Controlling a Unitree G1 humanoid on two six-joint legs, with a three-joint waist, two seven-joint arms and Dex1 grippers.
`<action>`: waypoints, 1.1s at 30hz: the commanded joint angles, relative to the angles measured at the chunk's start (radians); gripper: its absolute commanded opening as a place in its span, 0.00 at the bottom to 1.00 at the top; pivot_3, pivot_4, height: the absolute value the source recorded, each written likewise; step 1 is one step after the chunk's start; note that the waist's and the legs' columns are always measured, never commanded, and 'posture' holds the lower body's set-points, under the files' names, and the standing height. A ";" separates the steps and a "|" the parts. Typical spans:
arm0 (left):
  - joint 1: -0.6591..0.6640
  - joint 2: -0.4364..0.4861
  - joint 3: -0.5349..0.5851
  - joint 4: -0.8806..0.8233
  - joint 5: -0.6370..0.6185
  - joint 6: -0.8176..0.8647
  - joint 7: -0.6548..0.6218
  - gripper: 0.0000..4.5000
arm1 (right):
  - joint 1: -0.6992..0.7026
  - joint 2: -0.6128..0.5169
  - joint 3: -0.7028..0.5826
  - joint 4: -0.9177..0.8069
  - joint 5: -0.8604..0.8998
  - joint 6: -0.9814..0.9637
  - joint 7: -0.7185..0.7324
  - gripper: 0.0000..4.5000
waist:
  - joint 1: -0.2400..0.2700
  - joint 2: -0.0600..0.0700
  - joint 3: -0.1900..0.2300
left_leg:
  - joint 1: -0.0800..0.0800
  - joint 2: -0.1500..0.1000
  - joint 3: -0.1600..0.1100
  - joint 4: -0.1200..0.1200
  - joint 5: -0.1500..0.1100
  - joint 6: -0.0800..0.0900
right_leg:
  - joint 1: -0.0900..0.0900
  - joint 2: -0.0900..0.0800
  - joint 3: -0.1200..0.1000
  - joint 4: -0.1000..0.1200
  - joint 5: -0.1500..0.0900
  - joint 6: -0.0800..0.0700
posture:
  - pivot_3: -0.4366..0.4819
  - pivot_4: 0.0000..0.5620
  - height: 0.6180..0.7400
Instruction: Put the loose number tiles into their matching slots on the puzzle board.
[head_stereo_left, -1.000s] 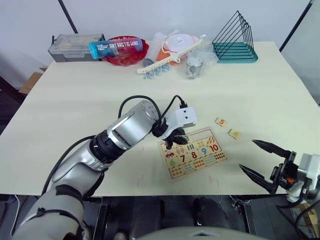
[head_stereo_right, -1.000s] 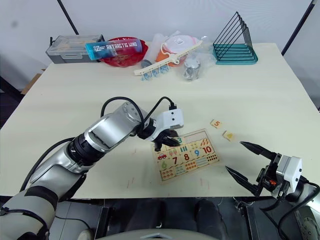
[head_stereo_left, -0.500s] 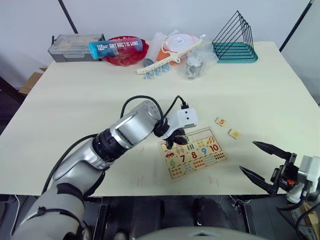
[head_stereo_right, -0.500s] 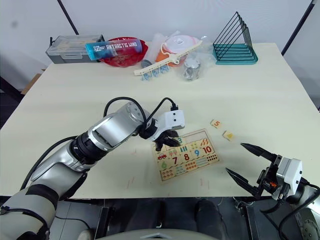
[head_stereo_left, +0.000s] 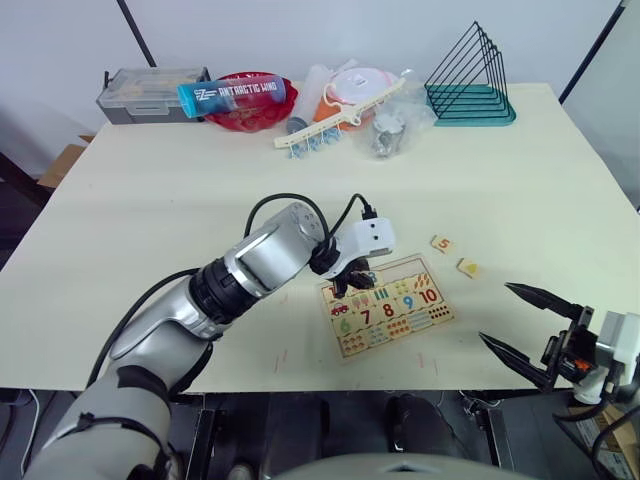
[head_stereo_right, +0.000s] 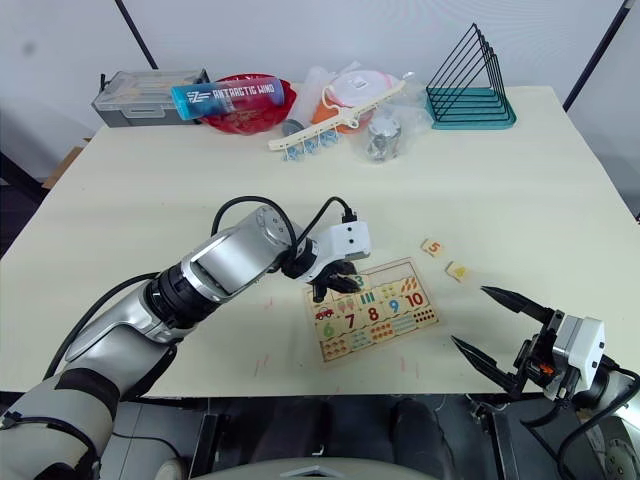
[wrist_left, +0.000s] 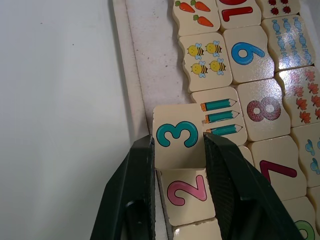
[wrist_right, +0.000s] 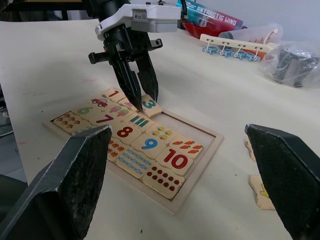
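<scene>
The puzzle board (wrist_left: 120, 75) lies near the table's front edge, with numerals 6 to 10 and picture tiles in place. My left gripper (wrist_left: 178, 139) stands over its far left part, shut on the green 3 tile (wrist_left: 176, 135), which sits slightly askew over the row of slots. A pink 2 tile (wrist_left: 186, 192) lies beside it in that row, and bare slots (wrist_left: 155, 70) stretch on the 3's other side. Two loose number tiles rest on the table right of the board: a red 5 (head_stereo_left: 442, 244) and a yellow one (head_stereo_left: 467, 267). My right gripper (head_stereo_left: 496, 312) hangs open over the table's front right part.
Along the far edge stand a grey box (head_stereo_left: 150, 93), a red bowl (head_stereo_left: 243, 113) under a blue bottle (head_stereo_left: 232, 92), an orange-lidded container (head_stereo_left: 357, 88), plastic bags and a teal wire rack (head_stereo_left: 470, 85).
The left gripper stays on the 3 tile at the board, its arm shifted very slightly right. The right gripper has not moved.
</scene>
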 joint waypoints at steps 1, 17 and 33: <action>-0.018 -0.007 0.003 -0.004 0.011 -0.018 -0.001 0.21 | 0.001 -0.001 -0.011 -0.006 0.004 -0.020 0.003 1.00 | 0.000 0.000 0.000 | 0.000 0.000 0.000 0.000 0.000 0.000 | 0.000 0.000 0.000 0.000 0.000 0.000 | 0.48 0.27 1.00; -0.016 -0.026 0.016 0.002 -0.006 0.013 0.003 0.61 | 0.008 0.001 -0.020 0.003 0.000 -0.030 0.004 1.00 | 0.000 0.000 0.000 | 0.000 0.000 0.000 0.000 0.000 0.000 | 0.000 0.000 0.000 0.000 0.000 0.000 | 0.48 0.27 1.00; -0.040 0.002 0.169 0.028 -0.090 0.010 -0.025 1.00 | 0.014 -0.001 -0.020 0.013 -0.002 -0.045 0.003 1.00 | 0.000 0.000 0.000 | 0.000 0.000 0.000 0.000 0.000 0.000 | 0.000 0.000 0.000 0.000 0.000 0.000 | 0.48 0.27 1.00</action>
